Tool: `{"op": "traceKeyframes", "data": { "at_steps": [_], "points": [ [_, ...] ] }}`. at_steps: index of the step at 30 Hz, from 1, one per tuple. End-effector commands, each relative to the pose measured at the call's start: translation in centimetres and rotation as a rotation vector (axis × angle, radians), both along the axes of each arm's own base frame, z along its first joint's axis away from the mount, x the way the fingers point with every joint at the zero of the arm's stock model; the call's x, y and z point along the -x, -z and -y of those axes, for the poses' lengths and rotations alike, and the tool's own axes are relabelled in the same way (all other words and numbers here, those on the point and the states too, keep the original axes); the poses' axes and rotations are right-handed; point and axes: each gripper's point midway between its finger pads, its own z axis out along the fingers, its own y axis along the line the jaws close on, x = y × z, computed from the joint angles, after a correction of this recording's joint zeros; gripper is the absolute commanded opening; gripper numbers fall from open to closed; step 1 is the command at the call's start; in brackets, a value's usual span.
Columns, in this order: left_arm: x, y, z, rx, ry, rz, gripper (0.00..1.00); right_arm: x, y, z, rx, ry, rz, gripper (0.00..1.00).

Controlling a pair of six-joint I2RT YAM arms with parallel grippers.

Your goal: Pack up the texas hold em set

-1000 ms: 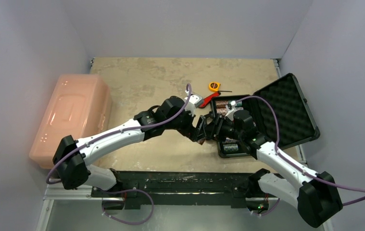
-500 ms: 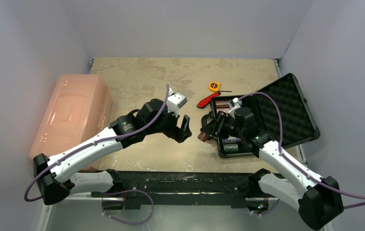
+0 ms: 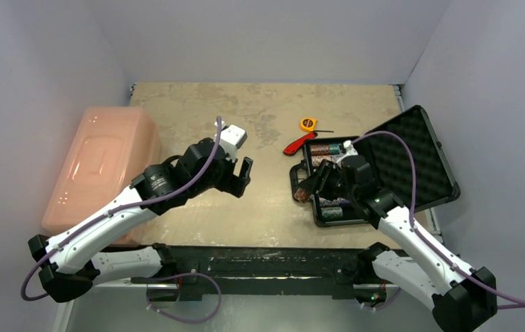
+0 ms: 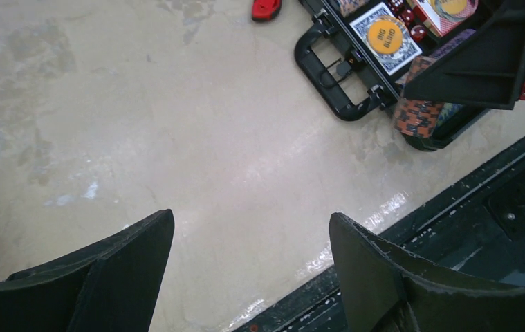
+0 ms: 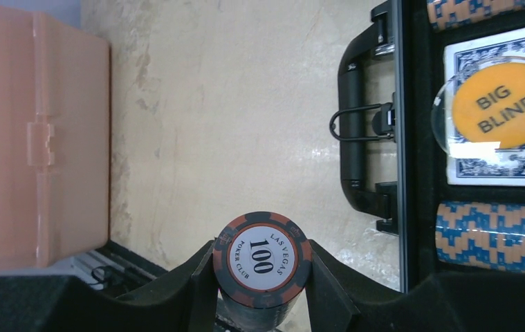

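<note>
The black case (image 3: 328, 218) lies open at the right, its egg-crate foam lid (image 3: 411, 155) folded back. My right gripper (image 3: 306, 190) is shut on a roll of black-and-orange "100" chips (image 5: 262, 257) and holds it over the near end of the case's handle (image 5: 353, 131). Inside the case are blue-and-orange chip rolls (image 5: 498, 235), a card deck (image 5: 487, 173) with an orange "BIG BLIND" disc (image 5: 498, 104) on it, and red dice (image 4: 418, 32). My left gripper (image 3: 245, 169) is open and empty over bare table, well left of the case; it also shows in the left wrist view (image 4: 251, 218).
A large pink bin (image 3: 104, 166) lies at the left edge. A yellow tape measure (image 3: 307, 124) and a red-handled tool (image 3: 295, 145) lie just behind the case. A black rail (image 3: 259, 259) runs along the table's near edge.
My left gripper has drawn back to the left, open. My right gripper keeps the roll and has shifted slightly right, toward the case.
</note>
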Motion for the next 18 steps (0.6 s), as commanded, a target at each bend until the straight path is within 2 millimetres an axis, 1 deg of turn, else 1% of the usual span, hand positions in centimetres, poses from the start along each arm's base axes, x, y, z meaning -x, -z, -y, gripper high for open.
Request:
{"op": "traceKeyframes", "data": {
  "at_steps": [1, 3, 6, 14, 18],
  "points": [
    [-1.4, -3.5, -2.3, -0.032, -0.047, 0.157, 0.82, -1.3, -3.5, 0.8, 0.008, 0.055, 0.105, 0.0],
    [-1.4, -4.0, -2.5, -0.028, -0.043, 0.188, 0.82, -1.3, -3.0, 1.4, 0.032, 0.086, 0.087, 0.0],
    [-1.2, -4.0, -2.7, -0.039, -0.019, 0.203, 0.83, -1.0, -2.3, 2.6, 0.071, 0.132, 0.058, 0.0],
    [-1.4, -1.7, -3.6, -0.104, -0.016, 0.218, 0.83, -0.9, -1.2, 7.1, 0.172, 0.371, 0.031, 0.0],
    [-1.3, -1.4, -4.2, -0.122, -0.028, 0.222, 0.83, -0.9, -0.4, 8.2, 0.222, 0.418, -0.001, 0.0]
  ]
}}
